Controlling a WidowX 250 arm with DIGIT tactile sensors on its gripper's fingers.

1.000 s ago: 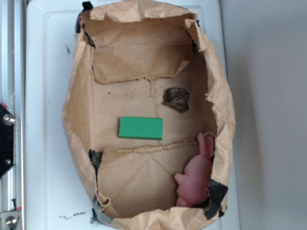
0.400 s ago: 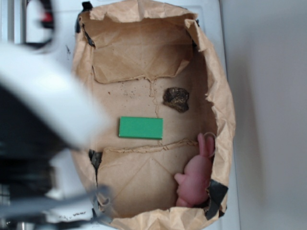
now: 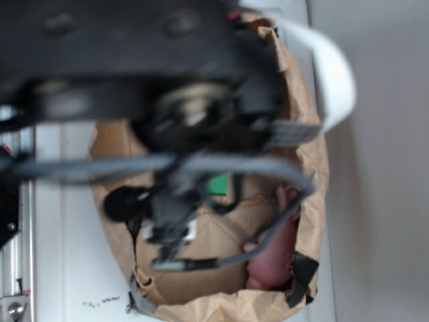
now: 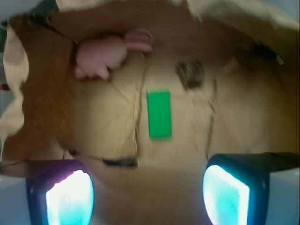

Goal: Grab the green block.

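Block first: the green block lies flat on the brown paper floor of an open paper bag, long side running up and down in the wrist view, untouched and clear of everything around it. In the exterior view only a small green patch of it shows beneath the blurred black arm, which covers most of the bag's upper half.

Just above and to the right of the block in the wrist view sits a dark brown lump, close but apart from it. A pink plush rabbit lies farther off at the upper left, near the bag's wall; in the exterior view its body rests against the bag's lower right corner.

The gripper hangs above the bag with its jaws wide apart and nothing between them; the two glowing pads sit at the bottom corners of the wrist view, well short of the block.

The bag stands on a white table.
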